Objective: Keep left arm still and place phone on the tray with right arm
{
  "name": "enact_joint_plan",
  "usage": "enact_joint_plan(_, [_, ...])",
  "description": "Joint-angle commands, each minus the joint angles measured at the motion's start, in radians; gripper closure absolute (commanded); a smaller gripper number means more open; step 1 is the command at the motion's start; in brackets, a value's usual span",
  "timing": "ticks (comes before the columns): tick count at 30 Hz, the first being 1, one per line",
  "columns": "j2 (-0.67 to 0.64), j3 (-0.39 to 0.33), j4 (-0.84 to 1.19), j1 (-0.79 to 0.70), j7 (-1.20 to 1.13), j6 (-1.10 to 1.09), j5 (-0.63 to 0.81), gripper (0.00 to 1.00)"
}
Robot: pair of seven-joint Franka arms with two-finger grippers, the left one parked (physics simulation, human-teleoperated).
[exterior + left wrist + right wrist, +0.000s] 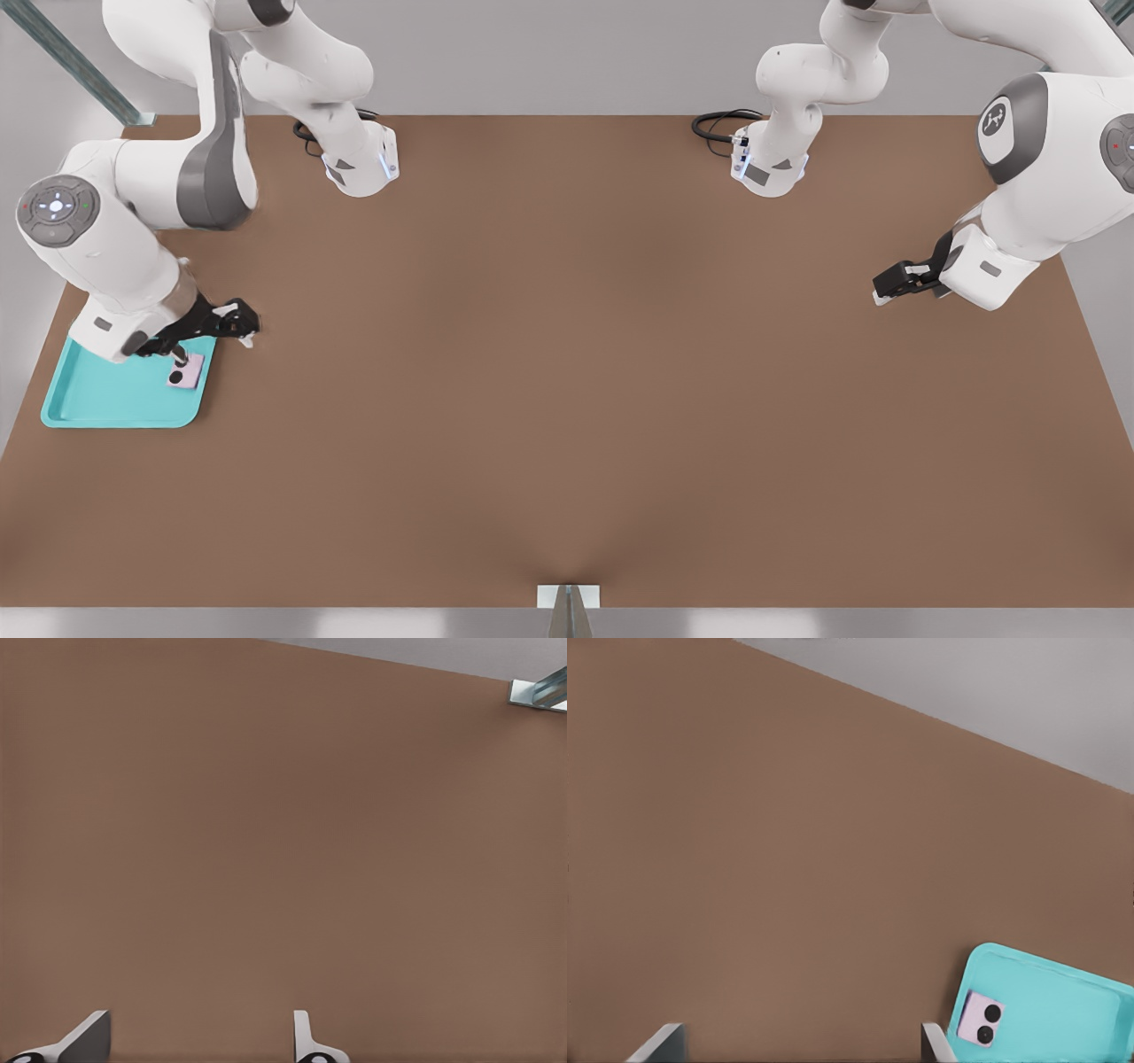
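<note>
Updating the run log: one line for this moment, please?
phone: lying on tray, near its rim | pincer: open, beside the tray, not holding phone | table: brown

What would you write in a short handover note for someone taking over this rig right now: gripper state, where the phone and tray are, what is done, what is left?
Gripper: open and empty, above the tray's edge nearest the table centre, on the front view's left.
Phone: lying flat inside the tray, lenses up, near that same edge; nothing grips it.
Tray: on the table, near its edge on the front view's left.
Done: the phone appears placed and released.
Left: probably only pulling the right arm clear without nudging the phone.
</note>
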Motion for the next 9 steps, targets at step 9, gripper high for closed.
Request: enact_joint_plan(9, [-0.167,-0.075,-0.14,0.04,0.209,-0.103,0.078,0.0])
